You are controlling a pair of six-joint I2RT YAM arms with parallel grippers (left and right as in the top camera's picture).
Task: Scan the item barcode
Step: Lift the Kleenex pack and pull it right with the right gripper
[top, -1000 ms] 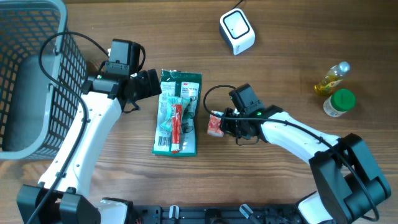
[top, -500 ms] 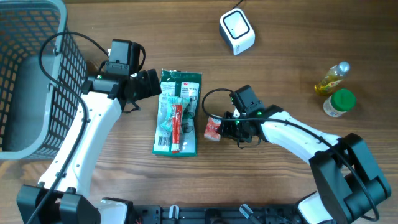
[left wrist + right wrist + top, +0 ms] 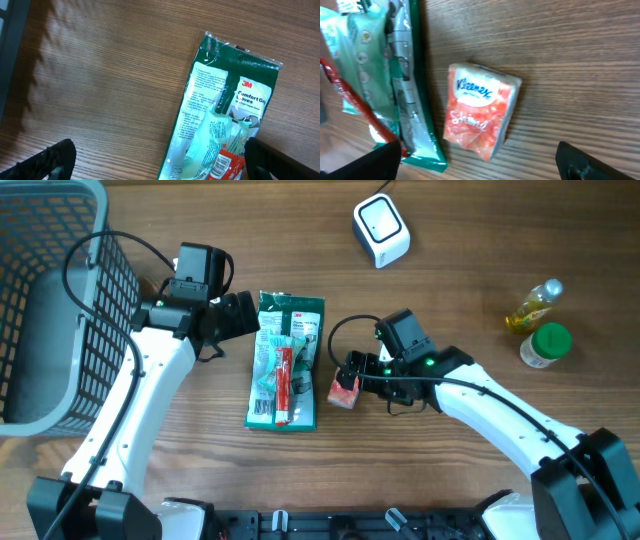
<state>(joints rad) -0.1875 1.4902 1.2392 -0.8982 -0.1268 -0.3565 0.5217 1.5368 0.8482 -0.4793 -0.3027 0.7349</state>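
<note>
The right gripper (image 3: pixel 477 152) is observed with its jaws spread wide and nothing gripped. The Kleenex tissue pack (image 3: pixel 480 116) is seen flat on the table (image 3: pixel 480 290) beneath it, just beside the green glove package (image 3: pixel 284 360). The left gripper (image 3: pixel 157 152) is likewise held wide open and empty over that package.
</note>
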